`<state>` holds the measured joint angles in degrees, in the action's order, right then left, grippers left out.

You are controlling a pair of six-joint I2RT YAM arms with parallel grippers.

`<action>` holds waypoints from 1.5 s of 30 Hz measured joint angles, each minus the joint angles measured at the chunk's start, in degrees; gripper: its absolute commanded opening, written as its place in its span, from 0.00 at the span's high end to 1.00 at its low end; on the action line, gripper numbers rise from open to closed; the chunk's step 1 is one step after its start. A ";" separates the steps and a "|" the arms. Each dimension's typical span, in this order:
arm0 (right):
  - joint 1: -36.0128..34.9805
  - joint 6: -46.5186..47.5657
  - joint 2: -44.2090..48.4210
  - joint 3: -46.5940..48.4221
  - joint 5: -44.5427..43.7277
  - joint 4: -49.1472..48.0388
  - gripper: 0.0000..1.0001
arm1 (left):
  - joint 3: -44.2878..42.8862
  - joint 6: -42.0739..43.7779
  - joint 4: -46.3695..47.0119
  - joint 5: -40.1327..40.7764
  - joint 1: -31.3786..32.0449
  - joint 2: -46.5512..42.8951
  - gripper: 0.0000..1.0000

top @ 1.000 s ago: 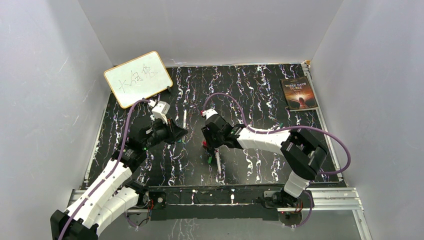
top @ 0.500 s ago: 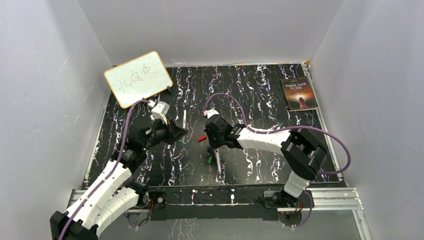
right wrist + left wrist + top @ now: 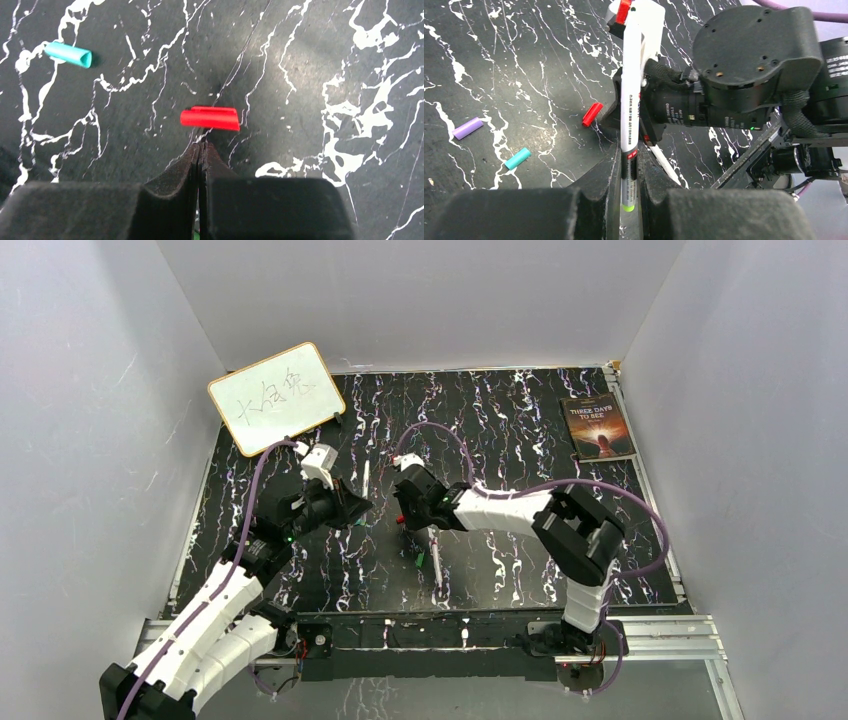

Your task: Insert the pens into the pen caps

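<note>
My left gripper (image 3: 629, 152) is shut on a white-barrelled pen (image 3: 631, 80) with a dark tip up and a green end between the fingers. In the top view it sits left of centre (image 3: 357, 508), with the pen (image 3: 366, 480) pointing away. My right gripper (image 3: 200, 146) is shut and empty, its tips just short of a red cap (image 3: 210, 119) lying on the table (image 3: 402, 519). A teal cap (image 3: 68, 54) lies to the left of it. The left wrist view shows the red cap (image 3: 592, 114), the teal cap (image 3: 518, 158) and a purple cap (image 3: 467, 128).
A second white pen (image 3: 436, 568) lies near the front with a green cap (image 3: 419, 560) beside it. A small whiteboard (image 3: 276, 397) leans at the back left. A book (image 3: 598, 426) lies at the back right. White walls enclose the black marbled table (image 3: 520, 570).
My right gripper has moved left and away from the bases, and the red cap has shifted a little the same way. The left arm with its pen has barely moved.
</note>
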<state>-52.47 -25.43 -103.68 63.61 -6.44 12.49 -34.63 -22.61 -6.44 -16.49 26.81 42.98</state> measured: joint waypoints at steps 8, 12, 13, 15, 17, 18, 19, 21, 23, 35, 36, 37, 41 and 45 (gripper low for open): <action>0.02 1.88 -5.22 4.07 -5.14 0.39 1.00 | 0.00 0.11 -0.94 1.53 0.00 -1.73 1.00; 0.02 1.75 -5.49 4.39 -5.73 0.17 1.00 | 0.00 0.17 -0.94 1.73 0.00 -1.92 1.00; 0.02 1.51 -5.49 4.39 -5.86 0.13 1.00 | 0.00 0.26 -0.94 1.75 0.00 -1.90 1.00; 0.02 1.16 -5.49 4.42 -6.29 0.15 1.00 | 0.00 0.31 -0.90 1.75 0.00 -1.90 1.00; 0.02 0.83 -5.49 4.46 -6.80 0.22 1.00 | 0.00 0.33 -0.92 1.75 0.00 -1.86 1.00; 0.02 0.59 -5.49 4.55 -7.04 0.33 1.00 | 0.00 0.35 -0.92 1.75 0.00 -1.81 1.00; 0.02 0.15 -5.49 4.70 -7.28 0.50 1.00 | 0.00 0.35 -0.92 1.75 0.00 -1.81 1.00; 0.02 -0.59 -5.49 5.09 -7.76 0.66 0.96 | 0.00 0.39 -0.92 1.73 0.00 -1.81 1.00; 0.02 -1.92 -5.40 5.35 -8.72 0.68 0.82 | 0.00 0.44 -0.94 1.73 0.00 -1.84 1.00; 0.02 -8.59 -4.44 7.10 -13.40 3.13 0.56 | 0.00 0.31 -0.90 2.05 0.00 -2.14 1.00; 0.02 -8.92 -4.46 7.50 -13.42 3.41 0.57 | 0.00 0.31 -0.90 2.05 0.00 -2.19 1.00; 0.02 -9.20 -4.52 8.07 -13.40 3.78 0.57 | 0.00 0.28 -0.90 2.05 0.00 -2.23 1.00; -0.09 -9.90 -6.05 11.39 -13.49 4.37 0.59 | 0.00 0.28 -0.90 2.05 0.00 -2.32 1.00; -0.28 -10.73 -7.50 12.74 -13.57 5.49 0.60 | 0.00 0.28 -0.94 2.08 0.00 -2.58 1.00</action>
<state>-52.75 -36.16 -111.18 76.36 -20.01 17.98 -34.63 -22.33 -7.38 -14.41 26.81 40.40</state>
